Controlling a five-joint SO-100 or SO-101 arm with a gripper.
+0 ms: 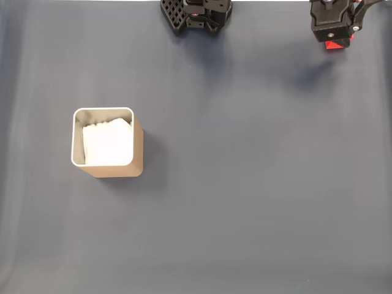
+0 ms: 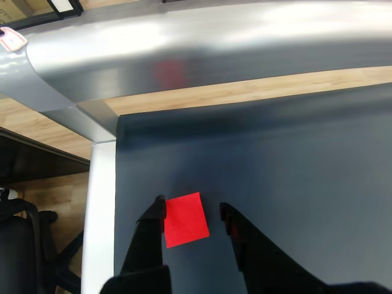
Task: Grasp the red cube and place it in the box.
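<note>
Open dark mat (image 1: 257, 184) stretches between the gripper (image 2: 193, 211) at the far corner and the box (image 1: 107, 144), with only the arm's base (image 1: 196, 13) at the edge

Red cube (image 2: 184, 219) flat near mat corner; tan box (image 1: 108, 149) upright, well apart.

A dark grey table (image 1: 257, 202) carries the box (image 1: 113, 170) and, near its corner, the red cube (image 2: 185, 218)

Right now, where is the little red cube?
In the wrist view the red cube sits on the dark mat between the open gripper fingers, near the mat's corner. In the fixed view it peeks out top right, far from the box.
</note>
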